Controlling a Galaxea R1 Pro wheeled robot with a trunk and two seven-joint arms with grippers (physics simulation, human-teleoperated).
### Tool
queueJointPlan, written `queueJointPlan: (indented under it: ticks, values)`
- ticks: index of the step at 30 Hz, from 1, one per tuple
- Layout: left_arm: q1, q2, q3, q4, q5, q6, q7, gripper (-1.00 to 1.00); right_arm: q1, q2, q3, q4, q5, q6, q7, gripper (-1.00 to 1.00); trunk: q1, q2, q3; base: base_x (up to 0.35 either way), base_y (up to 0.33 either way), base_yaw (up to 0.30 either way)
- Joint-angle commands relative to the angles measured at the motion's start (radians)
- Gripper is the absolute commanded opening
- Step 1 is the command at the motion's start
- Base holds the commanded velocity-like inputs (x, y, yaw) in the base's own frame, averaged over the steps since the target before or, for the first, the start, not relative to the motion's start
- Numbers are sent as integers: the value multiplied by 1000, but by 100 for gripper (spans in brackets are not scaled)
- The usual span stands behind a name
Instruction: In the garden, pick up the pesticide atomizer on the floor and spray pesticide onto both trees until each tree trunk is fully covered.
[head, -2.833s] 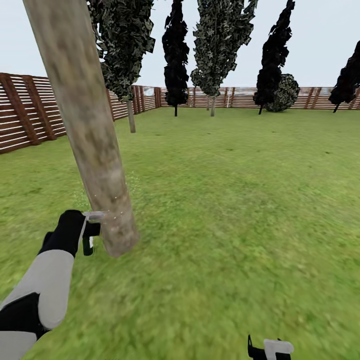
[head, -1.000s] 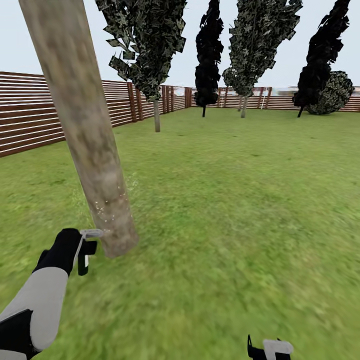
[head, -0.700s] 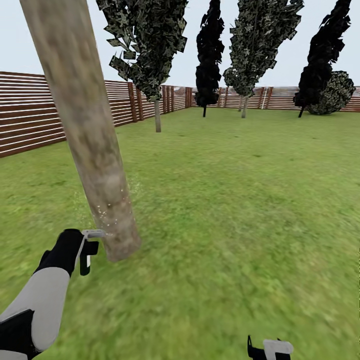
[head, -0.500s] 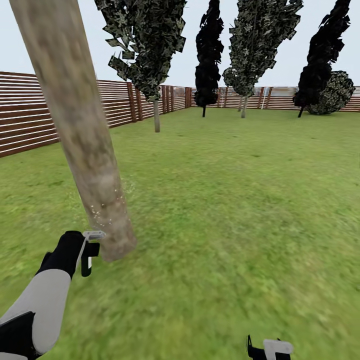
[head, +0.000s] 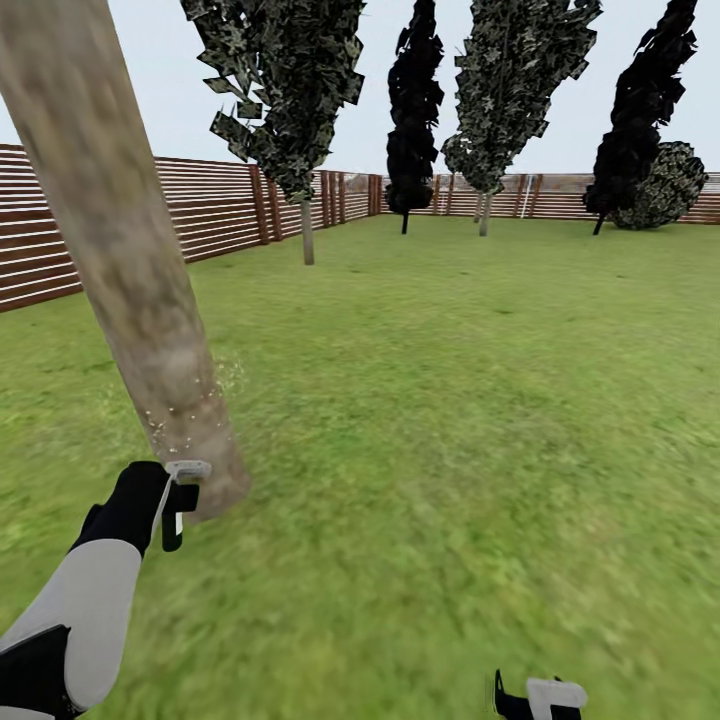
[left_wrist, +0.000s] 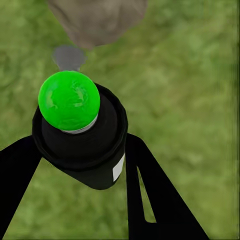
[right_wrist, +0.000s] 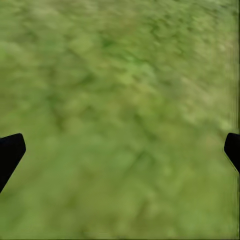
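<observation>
At lower left of the head view, the pesticide atomizer (left_wrist: 80, 137) is clamped between the fingers of the left gripper (head: 172, 500), just beside the base of the tree trunk (head: 130, 270). The right gripper (right_wrist: 120, 150) is held spread wide over grass (right_wrist: 125, 90).

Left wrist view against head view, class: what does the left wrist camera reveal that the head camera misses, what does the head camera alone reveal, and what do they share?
Left wrist view alone: the bright green top of the pesticide atomizer, clamped between the left gripper fingers.

Head view alone: the tree trunk's height, pale specks low on it, the slatted fence, dark-leaved trees across the lawn, and the right gripper low over the grass.

Both: the atomizer's dark bottle, the tree trunk base just beyond the left gripper, and the green grass.
</observation>
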Motion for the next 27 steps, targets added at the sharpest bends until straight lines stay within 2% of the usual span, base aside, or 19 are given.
queueJointPlan:
  ticks: [1,7,10,16,23,25,27]
  values:
    - [-1,-1,4,-2,-11,3,-9,-100,-1,0,-4,1,11,-2,-6,100,0,0,-1,0,-271,0]
    - [-7,-1,4,-2,-11,6,-12,-100,-1,0,-4,1,11,-2,-6,100,0,0,-1,0,-271,5]
    - [-13,-1,4,-3,-12,13,-12,-100,-1,0,-4,1,11,-2,-7,100,0,0,-1,50,-265,185]
    - [-21,-1,4,-4,-11,18,-10,-100,-1,0,-3,1,11,-2,-6,100,0,0,-1,228,-184,271]
    - [-18,-3,10,-5,-12,29,-9,-100,-1,-1,-4,1,11,-2,-7,100,0,0,-1,184,-209,33]
    - [-18,4,12,-5,-13,29,-9,-100,-1,0,-4,1,11,-2,-7,100,0,0,-1,106,-263,0]
    - [-15,21,14,-5,-15,29,-10,-100,-1,0,-4,1,11,-2,-7,100,0,0,-1,133,-263,0]
